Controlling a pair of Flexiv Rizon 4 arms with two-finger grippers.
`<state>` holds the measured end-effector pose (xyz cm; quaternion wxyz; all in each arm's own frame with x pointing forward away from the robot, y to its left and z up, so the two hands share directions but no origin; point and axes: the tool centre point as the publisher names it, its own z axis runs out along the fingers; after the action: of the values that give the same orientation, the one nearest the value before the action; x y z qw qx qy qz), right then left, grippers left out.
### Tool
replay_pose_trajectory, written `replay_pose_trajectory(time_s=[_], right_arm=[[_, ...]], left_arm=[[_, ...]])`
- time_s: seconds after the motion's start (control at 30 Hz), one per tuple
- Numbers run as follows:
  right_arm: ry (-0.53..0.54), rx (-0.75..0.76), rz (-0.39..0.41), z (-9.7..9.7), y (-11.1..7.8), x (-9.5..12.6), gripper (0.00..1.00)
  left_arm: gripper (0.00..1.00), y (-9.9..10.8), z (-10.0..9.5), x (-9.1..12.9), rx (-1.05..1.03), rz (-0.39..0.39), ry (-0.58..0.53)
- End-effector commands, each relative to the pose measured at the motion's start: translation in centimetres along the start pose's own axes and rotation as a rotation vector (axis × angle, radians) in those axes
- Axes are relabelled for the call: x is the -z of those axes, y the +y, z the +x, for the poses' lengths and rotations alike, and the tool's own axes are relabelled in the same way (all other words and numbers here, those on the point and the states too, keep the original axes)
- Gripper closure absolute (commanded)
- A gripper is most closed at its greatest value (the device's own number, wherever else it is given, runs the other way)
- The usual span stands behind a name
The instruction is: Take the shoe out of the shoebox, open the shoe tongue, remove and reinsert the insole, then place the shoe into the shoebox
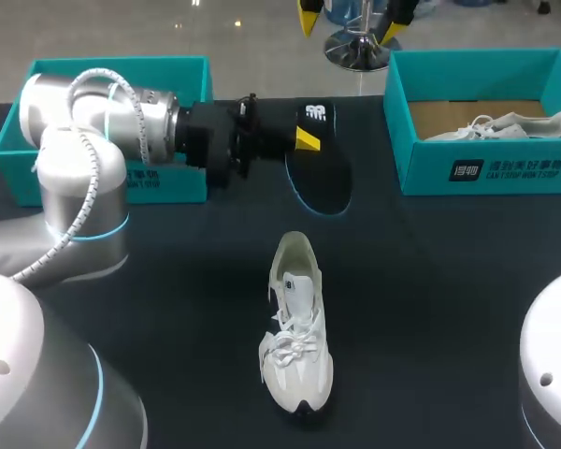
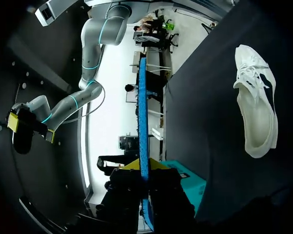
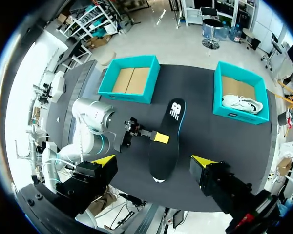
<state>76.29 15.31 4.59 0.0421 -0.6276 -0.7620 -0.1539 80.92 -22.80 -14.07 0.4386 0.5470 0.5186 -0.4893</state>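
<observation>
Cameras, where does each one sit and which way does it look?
Head view: above and behind the robot, looking down on the table; the left arm comes in from the left, its left gripper holding the insole.
Left wrist view: on the left wrist, looking along the insole's edge toward the shoe; the right gripper shows, raised off the table.
Right wrist view: high over the table, looking down between its own open fingers at the left arm.
Shared: all three show the insole; head and left wrist show the shoe.
</observation>
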Motion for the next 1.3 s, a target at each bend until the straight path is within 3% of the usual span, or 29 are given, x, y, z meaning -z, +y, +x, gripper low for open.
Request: replay_pose_trajectory(time_s=[0.03, 0.57, 0.73, 0.9, 0.93, 1.0, 1.03, 1.07, 1.13, 1.23, 1.3], right_arm=[[-0.092, -0.004, 0.027, 0.1, -0.5, 0.4, 0.0], [-0.092, -0.004, 0.027, 0.1, -0.5, 0.4, 0.0], [-0.092, -0.004, 0.027, 0.1, -0.5, 0.4, 0.0], [-0.092, -0.004, 0.027, 0.1, -0.5, 0.4, 0.0], [-0.092, -0.004, 0.027, 0.1, -0.5, 0.4, 0.0], [-0.092, -0.004, 0.027, 0.1, -0.5, 0.4, 0.0], [-0.092, -0.004, 0.027, 0.1, -0.5, 0.4, 0.0], [-0.092, -0.004, 0.027, 0.1, -0.5, 0.4, 0.0], [-0.092, -0.004, 0.027, 0.1, -0.5, 0.4, 0.0], [-0.092, -0.004, 0.027, 0.1, -0.5, 0.4, 0.0], [-0.092, -0.004, 0.027, 0.1, -0.5, 0.4, 0.0]], left_arm=[[1.0, -0.4, -0.2, 0.0, -0.014, -0.011, 0.008], [1.0, -0.5, -0.1, 0.0, 0.028, -0.004, 0.02], [1.0, -0.9, -0.3, 0.1, 0.408, 0.188, -0.035], [1.0, -1.8, -0.9, 0.5, 0.593, 0.242, -0.003], [1.0, -1.8, -0.9, 0.5, 0.651, 0.285, -0.033], [1.0, -1.8, -0.7, 0.7, 0.692, 0.291, -0.07], [1.0, -1.8, -0.5, 0.9, 0.725, 0.33, -0.134], [1.0, -1.8, -0.1, 1.0, 0.747, 0.307, -0.139], [1.0, -1.8, 0.8, 1.1, 0.824, 0.358, -0.201], [1.0, -2.4, 1.4, 1.3, 0.804, 0.324, -0.229], [1.0, -3.3, 0.9, 1.4, 0.698, 0.362, -0.257]])
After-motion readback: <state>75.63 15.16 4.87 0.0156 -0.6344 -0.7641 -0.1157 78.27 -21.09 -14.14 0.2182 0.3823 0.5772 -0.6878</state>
